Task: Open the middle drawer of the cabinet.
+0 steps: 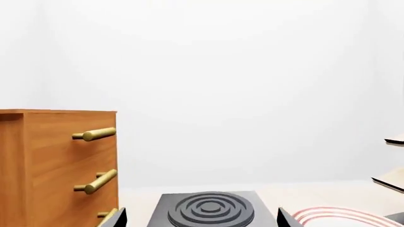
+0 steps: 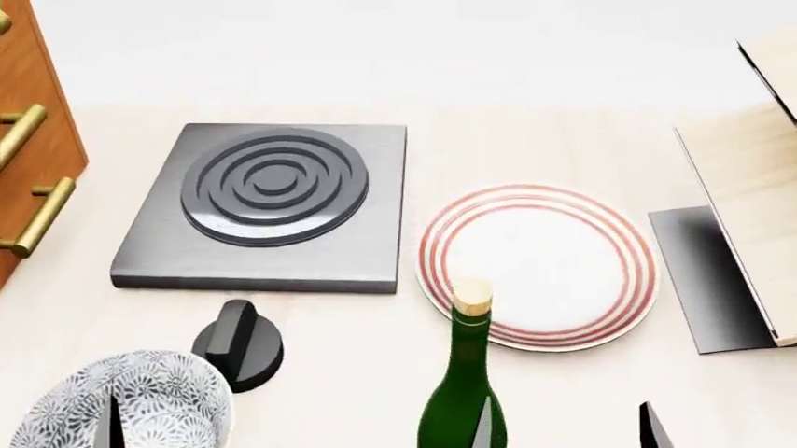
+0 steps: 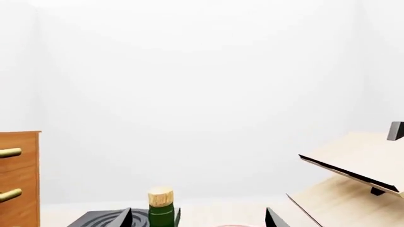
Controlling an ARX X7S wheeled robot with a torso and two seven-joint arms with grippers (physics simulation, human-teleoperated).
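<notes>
The cabinet (image 1: 60, 168) stands at the table's far left with all three fronts flush, and its middle drawer (image 1: 66, 182), the second brass bar down, is untouched and well apart from both arms, so the step in hand looks like the approach. The left gripper (image 1: 202, 218) is the natural one to send: its tips stand wide, by the white bowl. It should swing left, line up square with the middle handle (image 1: 94, 182) rather than the top handle (image 1: 94, 135), and pull straight out. The right gripper (image 3: 198, 218) is also spread wide, near the green bottle (image 2: 464, 397) and the striped plate (image 2: 538, 266), and should stay put.
</notes>
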